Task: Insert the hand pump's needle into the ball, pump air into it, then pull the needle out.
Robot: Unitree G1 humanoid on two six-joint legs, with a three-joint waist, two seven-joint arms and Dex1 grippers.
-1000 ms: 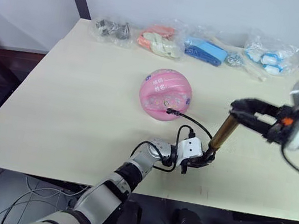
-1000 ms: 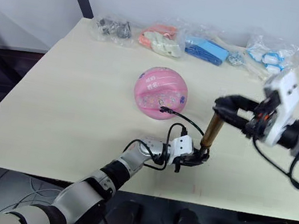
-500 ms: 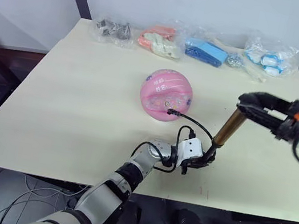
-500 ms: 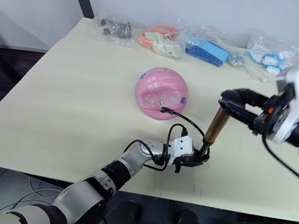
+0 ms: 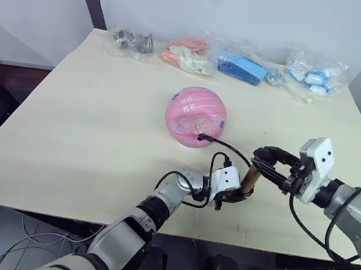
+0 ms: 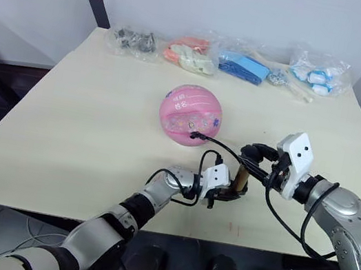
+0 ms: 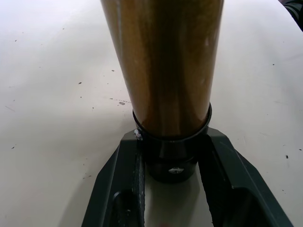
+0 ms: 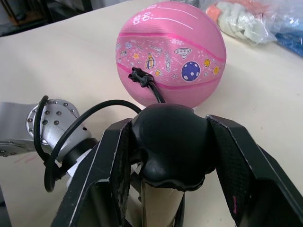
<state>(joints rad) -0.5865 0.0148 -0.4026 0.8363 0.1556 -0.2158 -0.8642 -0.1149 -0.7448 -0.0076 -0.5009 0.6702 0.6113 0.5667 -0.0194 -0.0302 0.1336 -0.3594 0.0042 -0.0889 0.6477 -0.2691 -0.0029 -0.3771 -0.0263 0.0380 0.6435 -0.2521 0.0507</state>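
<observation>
Cream worktop [image 5: 84, 125], with bagged items [image 5: 235, 64] along the far edge. Pink ball [image 5: 196, 116] near the middle, round, hose [image 5: 230, 149] plugged into its near side. Gold-bronze hand pump [image 5: 250, 179] standing nearly upright just in front. Right gripper [image 5: 265, 158], jaws clamped on the black T-handle, pressed low. Left gripper [image 5: 236, 196], jaws clamped on the pump's black end cap at the worktop.

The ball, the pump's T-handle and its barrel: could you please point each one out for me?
ball [image 8: 173, 61], right wrist view, upper pink surface.
T-handle [image 8: 173, 142], right wrist view, top of the black knob.
barrel [image 7: 163, 61], left wrist view, bronze side.
</observation>
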